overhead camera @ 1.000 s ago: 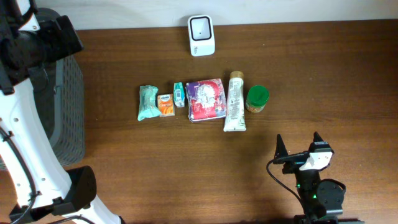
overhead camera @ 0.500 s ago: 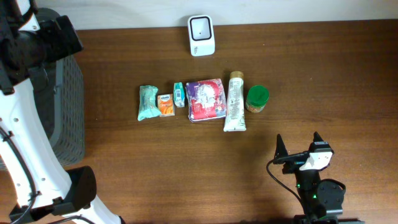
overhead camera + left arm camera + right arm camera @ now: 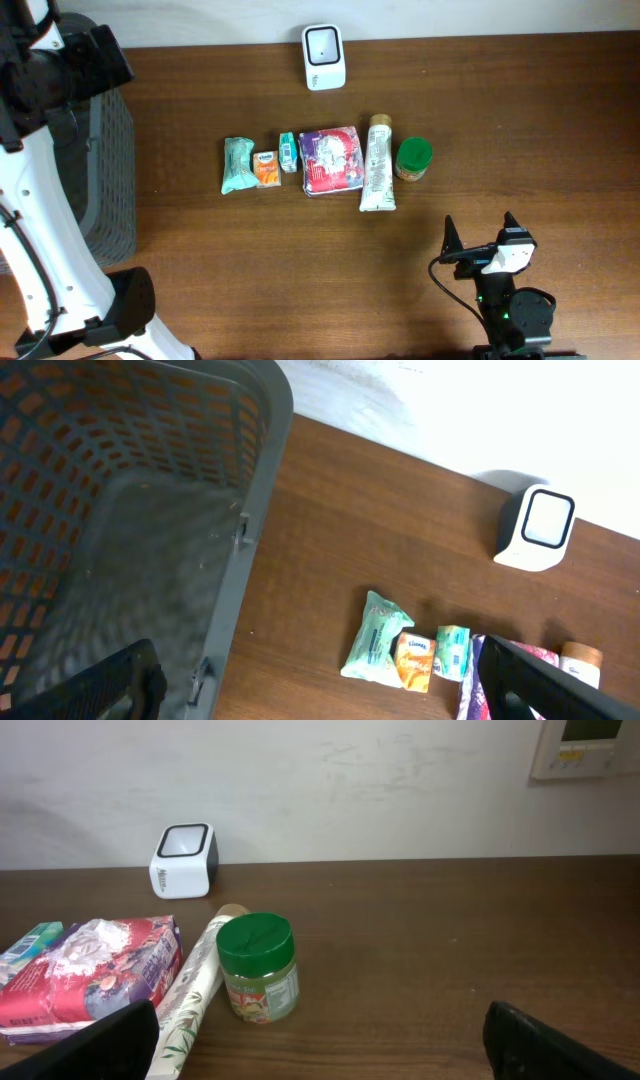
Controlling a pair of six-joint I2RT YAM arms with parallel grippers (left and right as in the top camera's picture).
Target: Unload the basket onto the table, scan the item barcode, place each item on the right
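1. Brown wood of the bench (image 3: 250,290) is seen bare along its near edge, except near the near right corner, where the right gripper (image 3: 478,226) is poised. Its jaws are spread as wide as they go and nothing is held between them.
2. Toward the left edge, the left gripper (image 3: 315,672) is held high over a grey mesh basket (image 3: 120,510). Its jaws are likewise fully spread, and nothing is gripped.
3. Around the middle of the bench six items are laid in a row, none of them touched by either gripper. From the right these are a green-lidded jar (image 3: 413,159), a pale tube (image 3: 378,163), a red and purple packet (image 3: 331,160), a small teal box (image 3: 288,151), an orange box (image 3: 265,169) and a mint-green pouch (image 3: 237,165). The jar is stood upright just beside the tube.
4. At the middle of the far edge a white scanner (image 3: 324,56) is placed, well apart from the row.
5. The task is judged to be at its very start: no item is held, and none is presented to the scanner. An item is yet to be chosen, gripped, lifted, carried toward the far edge and turned so that its barcode faces the scanner window. Which item is meant cannot be told, and no barcode can be made out. The jar is judged the likeliest first pick, as it lies nearest the right gripper.
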